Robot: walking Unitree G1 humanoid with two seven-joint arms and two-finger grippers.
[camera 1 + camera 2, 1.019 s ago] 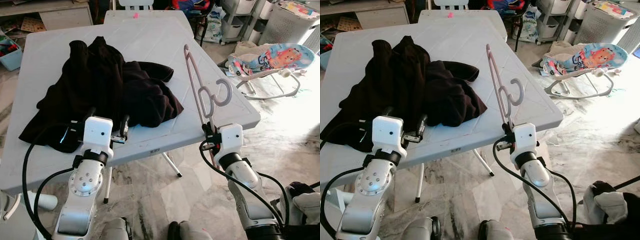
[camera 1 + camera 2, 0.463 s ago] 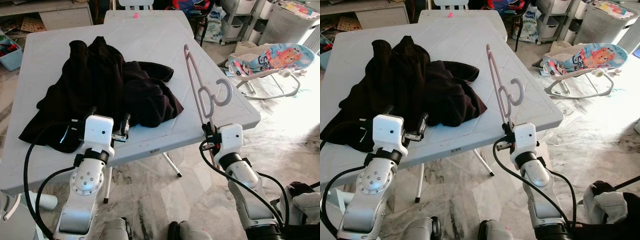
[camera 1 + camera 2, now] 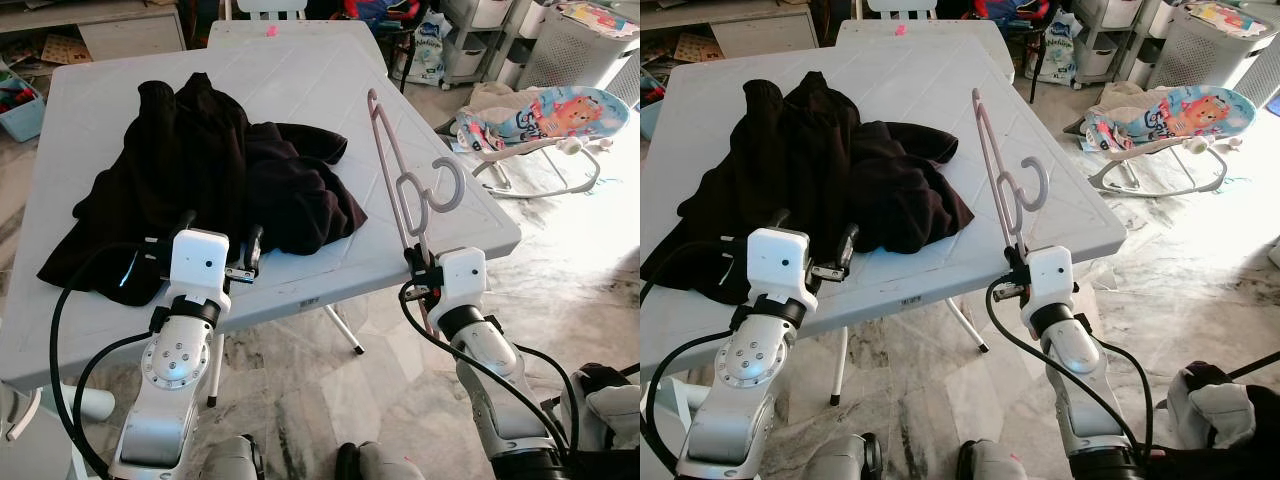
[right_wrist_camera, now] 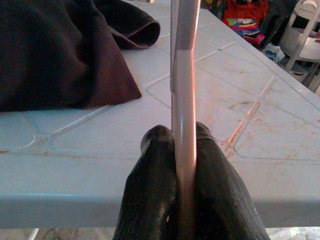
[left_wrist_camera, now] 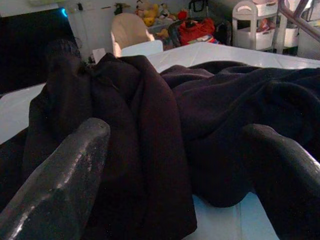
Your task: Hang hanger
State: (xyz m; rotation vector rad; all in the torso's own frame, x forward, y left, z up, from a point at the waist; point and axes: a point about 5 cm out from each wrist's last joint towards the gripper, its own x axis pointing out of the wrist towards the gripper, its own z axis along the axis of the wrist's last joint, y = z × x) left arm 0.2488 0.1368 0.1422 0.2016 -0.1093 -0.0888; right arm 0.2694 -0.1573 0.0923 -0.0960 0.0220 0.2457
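A black garment (image 3: pixel 200 170) lies crumpled on the white plastic table (image 3: pixel 300 80), spread toward its left front. My left gripper (image 3: pixel 220 228) hovers at the table's front edge, open, with both fingers (image 5: pixel 60 175) pointing at the garment's near folds (image 5: pixel 150 125) and nothing between them. A pale pink hanger (image 3: pixel 400 180) stands nearly upright over the table's right front corner, its hook curling to the right. My right gripper (image 3: pixel 418 262) is shut on the hanger's lower bar (image 4: pixel 182 100), just off the table's edge.
A colourful baby bouncer (image 3: pixel 540 115) sits on the marble floor to the right. Storage racks and a white basket (image 3: pixel 590 40) stand at the back right. A blue bin (image 3: pixel 18 105) is at the far left. A white chair (image 3: pixel 270 8) stands behind the table.
My left gripper has edged slightly to the right along the table's front edge. The right gripper and the hanger have held still.
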